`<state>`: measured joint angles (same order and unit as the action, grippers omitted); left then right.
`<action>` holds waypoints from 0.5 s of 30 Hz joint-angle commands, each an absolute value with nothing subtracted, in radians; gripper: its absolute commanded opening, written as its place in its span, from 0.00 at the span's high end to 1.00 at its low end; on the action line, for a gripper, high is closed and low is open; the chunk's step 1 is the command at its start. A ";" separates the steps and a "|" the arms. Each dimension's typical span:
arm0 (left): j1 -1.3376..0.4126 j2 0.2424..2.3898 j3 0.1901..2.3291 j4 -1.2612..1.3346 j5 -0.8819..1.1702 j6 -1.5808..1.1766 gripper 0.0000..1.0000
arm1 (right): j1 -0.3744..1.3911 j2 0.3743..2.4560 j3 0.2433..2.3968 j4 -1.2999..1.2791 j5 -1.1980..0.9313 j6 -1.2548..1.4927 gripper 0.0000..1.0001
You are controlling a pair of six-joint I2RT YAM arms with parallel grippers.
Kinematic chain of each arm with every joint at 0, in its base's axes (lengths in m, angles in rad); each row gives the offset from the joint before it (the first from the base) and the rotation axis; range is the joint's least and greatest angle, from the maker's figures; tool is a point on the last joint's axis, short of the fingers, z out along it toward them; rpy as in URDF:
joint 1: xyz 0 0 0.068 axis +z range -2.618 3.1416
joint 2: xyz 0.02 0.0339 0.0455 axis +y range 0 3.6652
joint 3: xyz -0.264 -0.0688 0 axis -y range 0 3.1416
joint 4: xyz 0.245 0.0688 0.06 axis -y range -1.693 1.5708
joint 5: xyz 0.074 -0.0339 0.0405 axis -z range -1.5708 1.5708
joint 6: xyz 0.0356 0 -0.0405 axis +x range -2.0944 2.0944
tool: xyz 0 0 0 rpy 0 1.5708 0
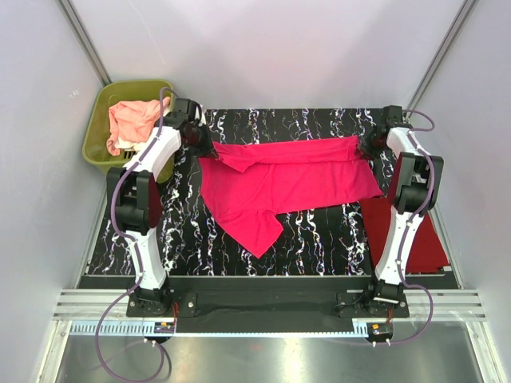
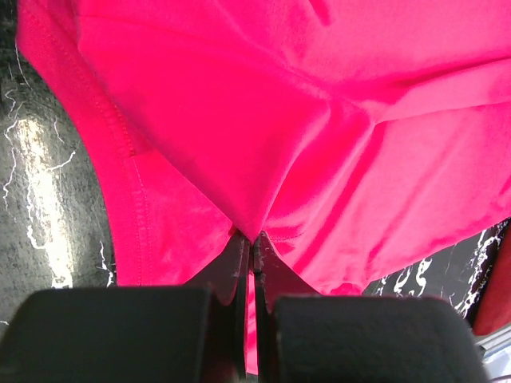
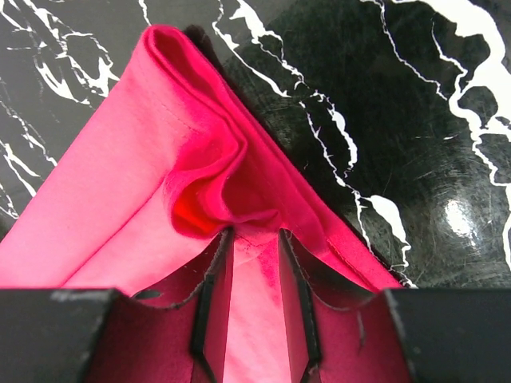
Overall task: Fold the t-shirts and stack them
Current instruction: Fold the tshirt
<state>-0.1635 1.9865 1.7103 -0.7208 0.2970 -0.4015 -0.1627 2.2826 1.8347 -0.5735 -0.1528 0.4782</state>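
Observation:
A hot pink t-shirt point(image 1: 287, 179) lies spread across the black marbled table, one sleeve folded over at its upper left. My left gripper point(image 1: 201, 148) is at the shirt's far left corner, shut on a pinch of the cloth point(image 2: 239, 120) with its fingertips together point(image 2: 254, 238). At the far right corner my right gripper point(image 1: 366, 145) has its jaws parted point(image 3: 254, 233). The folded pink edge point(image 3: 184, 183) bunches at its fingertips and runs between them. A darker red t-shirt point(image 1: 423, 235) lies flat at the table's right edge, under the right arm. A peach-pink t-shirt point(image 1: 132, 120) is crumpled in the tub.
The olive-green tub point(image 1: 97, 150) stands off the table's far left corner, beside the left arm. Bare marbled table point(image 1: 319, 235) shows in front of the pink shirt. Grey walls close in on three sides.

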 commanded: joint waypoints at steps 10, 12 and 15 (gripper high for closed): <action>-0.149 1.944 1.769 -0.715 0.322 -0.426 1.00 | -0.160 2.279 1.827 -0.523 -0.141 0.483 0.87; -0.144 1.931 1.769 -0.703 0.322 -0.431 1.00 | -0.160 2.276 1.825 -0.512 -0.130 0.480 0.92; -0.138 1.919 1.776 -0.687 0.322 -0.443 1.00 | -0.160 2.264 1.828 -0.488 -0.121 0.482 1.00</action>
<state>-0.1524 1.9858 1.7218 -0.7300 0.3073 -0.4236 -0.1627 2.2906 1.8244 -0.5415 -0.1474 0.4908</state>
